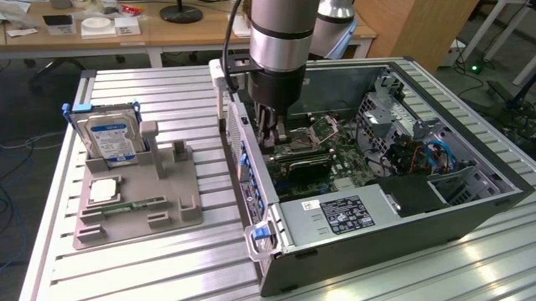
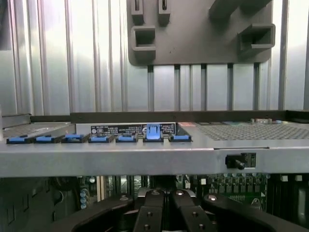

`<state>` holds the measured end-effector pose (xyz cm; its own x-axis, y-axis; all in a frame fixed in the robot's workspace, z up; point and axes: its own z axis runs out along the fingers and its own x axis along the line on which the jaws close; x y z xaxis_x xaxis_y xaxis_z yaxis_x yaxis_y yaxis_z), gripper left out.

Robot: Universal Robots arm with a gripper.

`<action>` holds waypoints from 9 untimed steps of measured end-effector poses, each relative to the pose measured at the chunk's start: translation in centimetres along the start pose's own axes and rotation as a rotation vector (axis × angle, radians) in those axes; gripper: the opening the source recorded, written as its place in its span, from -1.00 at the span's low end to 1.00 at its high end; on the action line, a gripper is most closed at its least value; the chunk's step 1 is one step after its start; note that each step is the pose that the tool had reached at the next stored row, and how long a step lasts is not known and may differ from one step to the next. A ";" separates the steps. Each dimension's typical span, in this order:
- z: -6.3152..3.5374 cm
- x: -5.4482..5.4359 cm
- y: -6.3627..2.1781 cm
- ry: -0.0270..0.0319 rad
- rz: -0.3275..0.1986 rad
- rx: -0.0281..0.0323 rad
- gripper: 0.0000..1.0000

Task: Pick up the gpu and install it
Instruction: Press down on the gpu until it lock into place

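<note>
Pincer (image 1: 270, 135) on the arm hung inside the open computer case (image 1: 469, 207), low over the motherboard (image 1: 335, 153), with its two fingers (image 2: 164, 212) drawn together. What, if anything, was clamped between them could not be made out. A dark flat card, probably the gpu (image 1: 305, 164), lay along the motherboard just beside the fingertips, apparently at its slot; whether it was fully seated was hidden.

Along the case's rear edge ran a row of blue slot latches (image 2: 99, 138), one of them (image 2: 153, 131) standing raised above the others.

Outside the case, well apart from it on the ribbed table (image 1: 167, 276), a grey parts holder (image 1: 138, 200) carried a blue-labelled hard drive (image 1: 110, 138) standing upright.

Judged from this, seating would go best pressing straight down, keeping the card level and square to the slot.
</note>
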<state>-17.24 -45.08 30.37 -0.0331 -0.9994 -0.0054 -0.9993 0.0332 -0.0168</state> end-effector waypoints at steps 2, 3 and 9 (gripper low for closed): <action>0.00 0.0 -0.35 0.0002 0.000 -0.0001 -0.79; 0.02 0.0 -0.54 0.0000 0.000 0.0000 -0.79; 0.28 -0.1 -1.66 -0.0007 0.000 0.0000 -0.79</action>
<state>-15.58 -45.08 30.12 -0.0331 -0.9994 -0.0062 -0.9993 0.0332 -0.0168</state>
